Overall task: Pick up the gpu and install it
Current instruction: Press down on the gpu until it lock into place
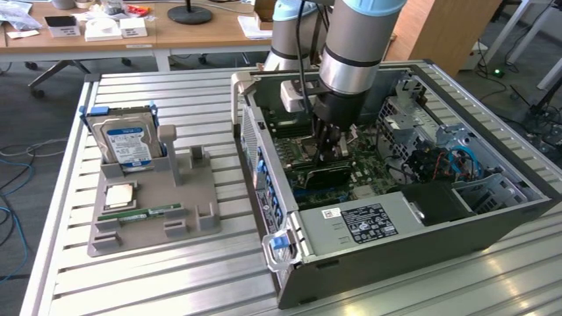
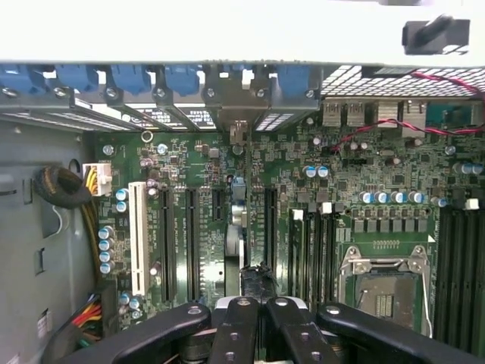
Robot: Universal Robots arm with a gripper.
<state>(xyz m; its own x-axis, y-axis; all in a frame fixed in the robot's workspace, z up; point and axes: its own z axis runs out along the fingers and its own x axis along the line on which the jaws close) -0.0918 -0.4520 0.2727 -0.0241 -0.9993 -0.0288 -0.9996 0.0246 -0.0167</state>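
Nothing here can truly be read. The hard drive [image 1: 128,141] standing in the grey holder [image 1: 154,204] carries a blue and white label, but its print is too small to make out. The black sticker [image 1: 367,222] on the power supply housing [image 1: 351,230] of the computer case [image 1: 491,224] has rows of white lettering, none legible, and a small white tag [image 1: 330,212] beside it is just as unclear. The motherboard [image 2: 303,189] shows tiny white markings that cannot be deciphered.
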